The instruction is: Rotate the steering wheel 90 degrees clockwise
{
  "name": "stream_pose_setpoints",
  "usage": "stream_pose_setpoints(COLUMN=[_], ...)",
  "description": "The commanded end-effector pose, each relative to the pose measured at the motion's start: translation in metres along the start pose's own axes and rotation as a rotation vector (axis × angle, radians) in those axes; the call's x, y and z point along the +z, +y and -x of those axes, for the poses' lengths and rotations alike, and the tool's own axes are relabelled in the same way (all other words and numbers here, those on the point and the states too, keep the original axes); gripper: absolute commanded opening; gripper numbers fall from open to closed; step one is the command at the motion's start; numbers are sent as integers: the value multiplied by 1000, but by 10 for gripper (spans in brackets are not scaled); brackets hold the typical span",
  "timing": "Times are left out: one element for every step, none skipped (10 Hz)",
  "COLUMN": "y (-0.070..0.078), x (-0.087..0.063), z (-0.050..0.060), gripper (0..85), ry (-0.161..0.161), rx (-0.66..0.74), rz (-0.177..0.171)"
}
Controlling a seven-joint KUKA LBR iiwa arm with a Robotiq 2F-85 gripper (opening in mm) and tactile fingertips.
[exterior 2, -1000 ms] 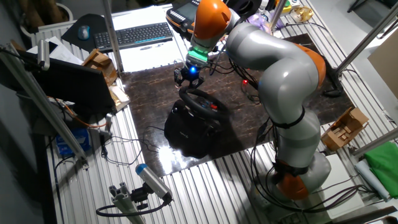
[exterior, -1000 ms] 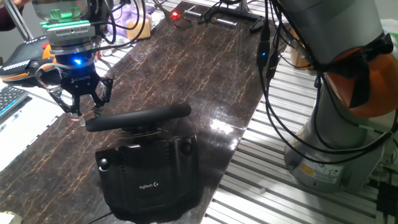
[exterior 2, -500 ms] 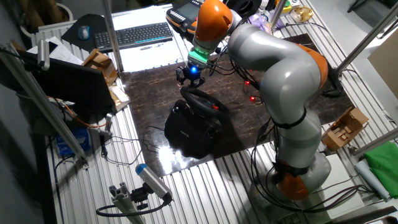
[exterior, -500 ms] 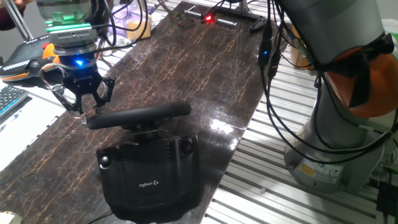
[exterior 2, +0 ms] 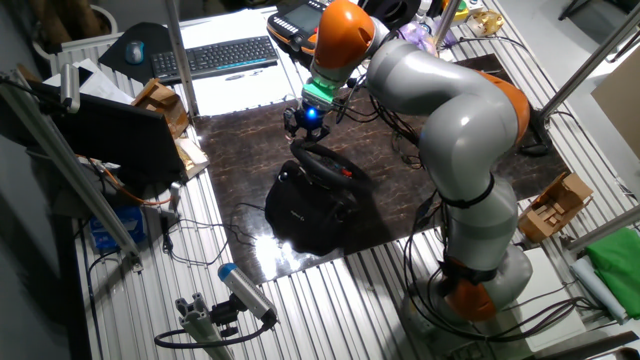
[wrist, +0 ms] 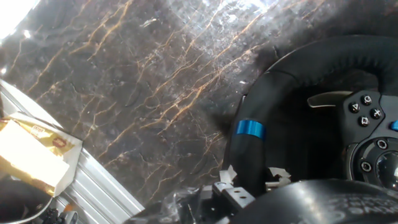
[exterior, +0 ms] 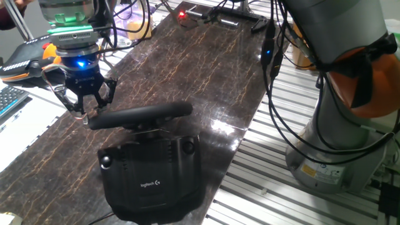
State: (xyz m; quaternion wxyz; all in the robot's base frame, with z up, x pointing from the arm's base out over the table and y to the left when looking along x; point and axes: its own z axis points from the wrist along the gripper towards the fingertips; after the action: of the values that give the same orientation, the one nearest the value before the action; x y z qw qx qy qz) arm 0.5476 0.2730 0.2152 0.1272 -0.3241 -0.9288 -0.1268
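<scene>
The steering wheel [exterior: 139,116] shows edge-on as a black rim above its bulky black Logitech base [exterior: 153,178] on the dark marble table top [exterior: 206,56]. My gripper [exterior: 82,105] is partly shut around the rim's left end, holding it. In the other fixed view the gripper [exterior 2: 304,126] is at the far edge of the wheel [exterior 2: 325,168]. The hand view shows the rim with its blue stripe [wrist: 250,129] and the hub buttons [wrist: 367,115] close below. Parts of my fingers show in that view.
An orange-and-black controller [exterior: 25,59] and a keyboard [exterior 2: 215,55] lie beyond the table's left edge. A cardboard box [wrist: 31,155] sits by the aluminium frame. The arm's base [exterior: 337,137] and hanging cables [exterior: 275,75] stand at the right.
My gripper has shifted very slightly over the rim's left end. The wheel has not visibly turned.
</scene>
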Motion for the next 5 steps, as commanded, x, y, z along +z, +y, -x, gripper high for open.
stream_pose_setpoints(y=[1, 1, 1, 2, 2], x=[-1, -1, -2, -2, -2], z=[-1, -2, -3, -4, -5], gripper=[13, 23, 70, 137, 227], ry=[0, -3, -5, -6, -9], rx=[1, 2, 0, 3, 7], rz=[1, 0, 0, 1, 0])
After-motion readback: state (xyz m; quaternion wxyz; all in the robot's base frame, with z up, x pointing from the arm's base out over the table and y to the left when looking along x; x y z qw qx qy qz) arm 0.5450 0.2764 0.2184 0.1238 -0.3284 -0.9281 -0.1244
